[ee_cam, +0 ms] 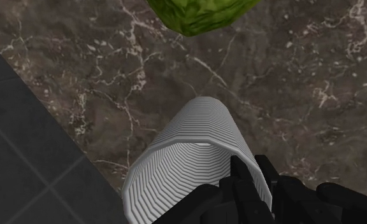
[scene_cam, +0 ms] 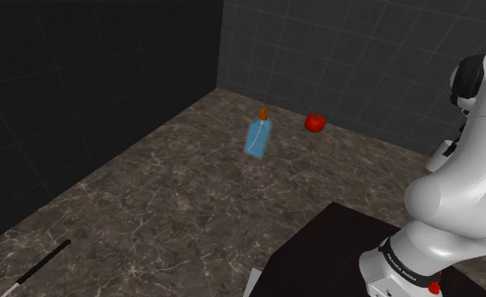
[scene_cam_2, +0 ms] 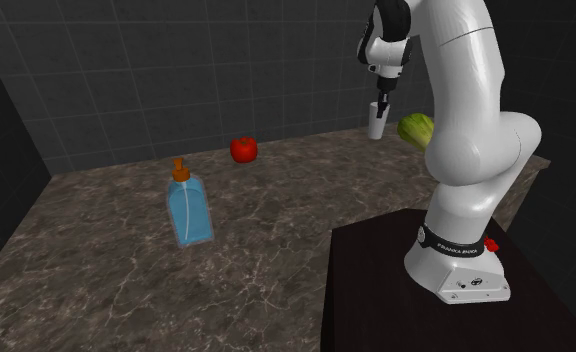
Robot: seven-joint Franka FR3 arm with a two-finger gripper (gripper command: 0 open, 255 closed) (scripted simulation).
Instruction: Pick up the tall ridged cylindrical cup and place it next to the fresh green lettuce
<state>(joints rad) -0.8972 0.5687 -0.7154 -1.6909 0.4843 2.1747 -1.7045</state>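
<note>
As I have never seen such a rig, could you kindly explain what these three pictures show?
This is a simulated white robot arm on a dark box. One picture looks from beside the box, one from another spot, one from the hand itself. On the marbled counter are a blue bottle, a red fruit, a black stick and a green lettuce. The black gripper clasps a white ridged cup by its rim, near the lettuce.

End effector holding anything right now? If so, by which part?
Yes: the end effector is shut on the white ridged cylindrical cup, pinching its rim wall, one finger inside and one outside the mouth.
</note>
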